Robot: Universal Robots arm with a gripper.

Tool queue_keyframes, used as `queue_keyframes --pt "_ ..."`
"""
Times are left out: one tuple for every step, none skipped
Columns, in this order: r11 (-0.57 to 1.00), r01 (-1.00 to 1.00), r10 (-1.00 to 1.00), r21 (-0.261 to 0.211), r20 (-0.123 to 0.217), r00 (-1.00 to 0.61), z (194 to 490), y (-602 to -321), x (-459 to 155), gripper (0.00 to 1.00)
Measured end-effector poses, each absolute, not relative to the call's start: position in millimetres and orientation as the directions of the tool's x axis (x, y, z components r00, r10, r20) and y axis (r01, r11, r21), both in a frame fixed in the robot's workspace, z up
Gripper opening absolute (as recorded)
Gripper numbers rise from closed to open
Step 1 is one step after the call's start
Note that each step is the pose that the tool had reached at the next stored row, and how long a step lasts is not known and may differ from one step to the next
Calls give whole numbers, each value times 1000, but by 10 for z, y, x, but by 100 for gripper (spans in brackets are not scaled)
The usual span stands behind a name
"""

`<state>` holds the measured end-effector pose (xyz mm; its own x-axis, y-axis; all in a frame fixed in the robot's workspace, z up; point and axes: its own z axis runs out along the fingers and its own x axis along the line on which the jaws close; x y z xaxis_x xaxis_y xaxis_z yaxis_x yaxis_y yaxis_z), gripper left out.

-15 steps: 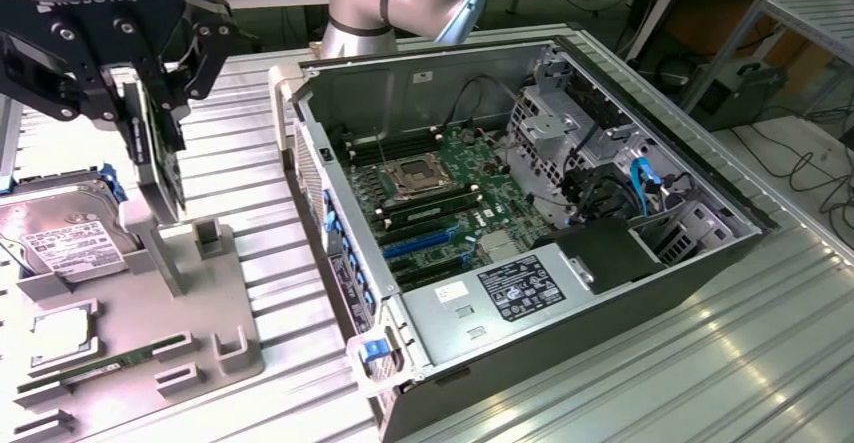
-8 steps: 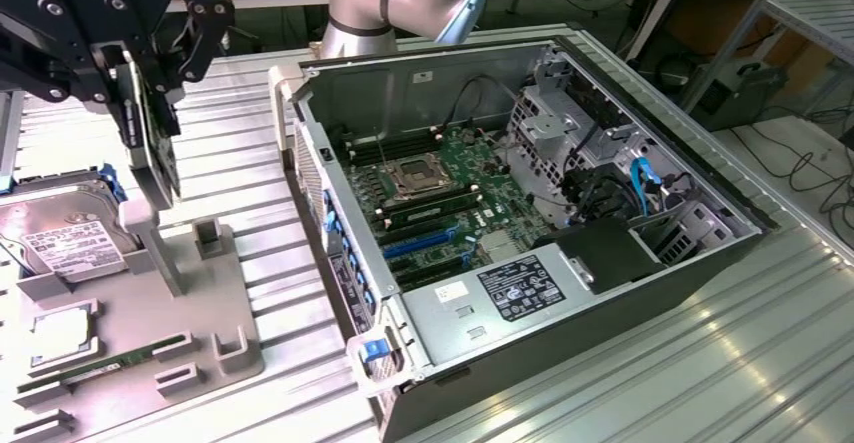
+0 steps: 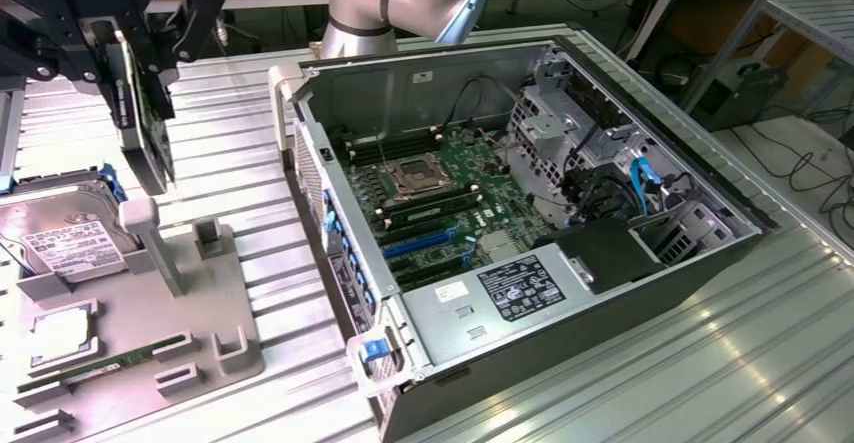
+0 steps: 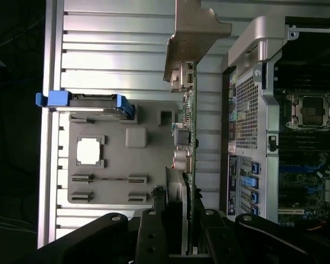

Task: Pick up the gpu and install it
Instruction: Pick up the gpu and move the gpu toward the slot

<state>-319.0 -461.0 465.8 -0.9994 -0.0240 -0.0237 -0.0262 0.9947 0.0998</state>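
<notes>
**Spotter:** While your pincer (image 3: 127, 63) is clenched on the gpu (image 3: 147, 148), I'd say you're between the pick and the install. The card hangs on edge over the grey holder tray (image 3: 200, 293) on the counter (image 3: 254, 113), and it looks clear of the tray.

**Operator:** Where is it against the machine?

**Spotter:** Well apart from it. The open computer case (image 3: 574, 363) lies toward the exterior view's right, and your card is up at that view's left. In your wrist view the card runs away from the pincer, with its pale bracket (image 4: 195, 33) at the far end and the case's perforated rear panel (image 4: 245, 121) beside it.

**Operator:** So what does the next move ask of me?

**Spotter:** This is my judgement only. You'd need to get the card over the case wall without clipping it. You'd then have to square its lower edge to one of the blue slots (image 3: 420, 245) on the motherboard (image 3: 461, 163), with the bracket toward the rear panel. You hold the card at one end, so expect the free end to want to tilt. The hard drive (image 3: 60, 243) sits in the tray just beside the card, so mind it too
</notes>
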Motion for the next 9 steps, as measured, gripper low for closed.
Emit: queue_keyframes --pt "995 -26 -24 101 -24 -999 4676 -4610 -3190 28" --pt "994 -26 -24 102 -24 -999 4692 -4610 -3190 28" --pt "994 -26 -24 102 -24 -999 4716 -4610 -3190 28" --pt "994 -26 -24 103 -24 -999 4730 -4611 -3189 28" --pt "994 -26 -24 103 -24 -999 4749 -4611 -3189 28" --pt "994 -26 -24 104 -24 -999 4764 -4611 -3189 28" --pt "994 -26 -24 104 -24 -999 4782 -4611 -3189 28" --pt "994 -26 -24 104 -24 -999 4791 -4611 -3190 28" --pt "994 -26 -24 105 -24 -999 4794 -4611 -3190 28"
